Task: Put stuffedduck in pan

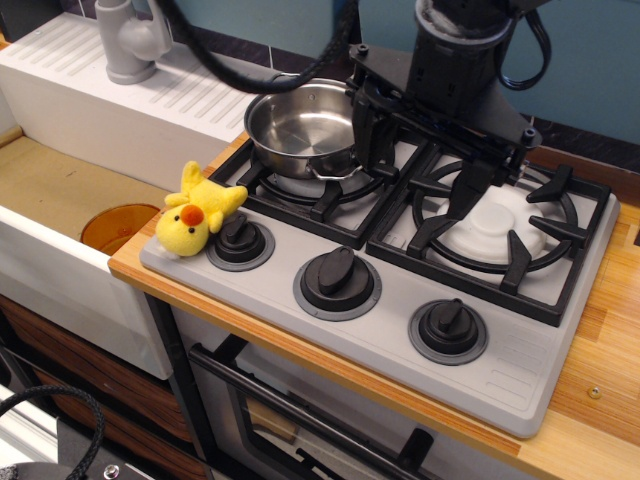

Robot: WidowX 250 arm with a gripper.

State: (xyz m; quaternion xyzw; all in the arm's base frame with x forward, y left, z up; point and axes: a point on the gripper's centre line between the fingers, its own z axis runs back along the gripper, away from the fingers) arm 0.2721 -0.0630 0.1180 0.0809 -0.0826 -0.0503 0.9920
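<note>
One toy stove (400, 330) occupied the counter, its rear-left burner carrying the pan (300, 128), which stood empty. Above the burners hung the gripper (375, 130), just beside the pan; its jaws were apart. The duck (196, 215) lay at the stove's front-left corner, touching a knob (240, 240). Recommended approach: descend squarely over the plush body, avoiding the knob. No legible markings were found.
</note>
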